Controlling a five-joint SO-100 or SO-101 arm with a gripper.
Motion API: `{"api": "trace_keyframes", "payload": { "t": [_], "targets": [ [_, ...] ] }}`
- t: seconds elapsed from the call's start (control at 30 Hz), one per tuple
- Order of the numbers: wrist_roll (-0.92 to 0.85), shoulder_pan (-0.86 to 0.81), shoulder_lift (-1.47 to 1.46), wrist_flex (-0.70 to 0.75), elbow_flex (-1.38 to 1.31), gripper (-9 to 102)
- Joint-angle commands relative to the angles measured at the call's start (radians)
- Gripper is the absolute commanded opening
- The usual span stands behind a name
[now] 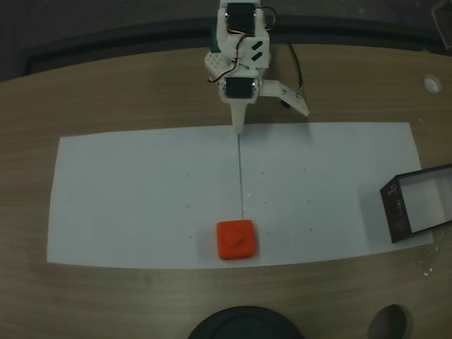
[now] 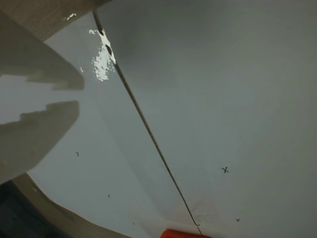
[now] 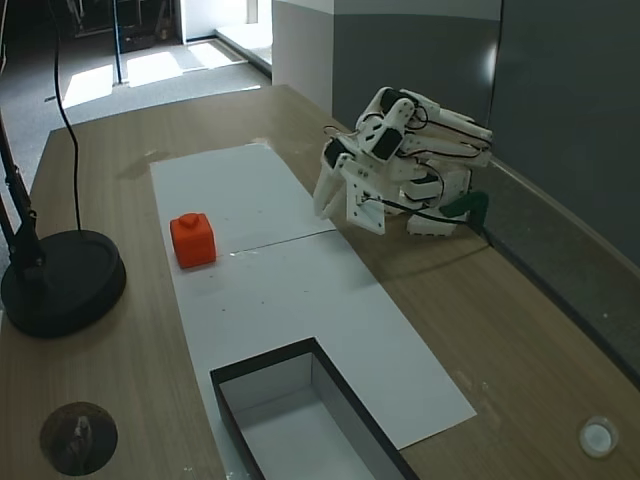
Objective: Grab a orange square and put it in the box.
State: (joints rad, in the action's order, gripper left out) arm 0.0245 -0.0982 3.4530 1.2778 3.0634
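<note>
Looking ahead, my worry is the reach: the orange square [image 1: 236,239] sits at the near edge of the white paper [image 1: 141,191], well apart from the folded arm, so a slightly off approach could nudge it instead of straddling it. The box [image 3: 300,420] is off at the paper's right end, easy to clip with a low carry. Arm's tucked back at the desk [image 3: 120,400] edge, gripper [image 1: 239,127] pointing down at the paper. Jaws look narrow, holding nothing.
</note>
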Motion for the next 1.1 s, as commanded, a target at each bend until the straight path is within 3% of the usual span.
{"api": "trace_keyframes", "payload": {
  "t": [0.0, 0.13, 0.3, 0.37, 0.6, 0.77, 1.07],
  "targets": [
    [0.005, 0.003, 0.025, -0.021, -0.057, 0],
    [-0.003, -0.031, 0.025, -0.21, -0.074, 2],
    [0.005, 0.018, -0.005, -0.296, -0.225, 24],
    [0.005, 0.043, -0.058, -0.301, -0.295, 27],
    [-0.002, 0.098, -0.626, -0.334, -0.637, 28],
    [-0.002, 0.097, -1.181, -0.287, -1.022, 32],
    [0.006, 0.081, -1.891, -0.008, -1.624, 32]
  ]
}}
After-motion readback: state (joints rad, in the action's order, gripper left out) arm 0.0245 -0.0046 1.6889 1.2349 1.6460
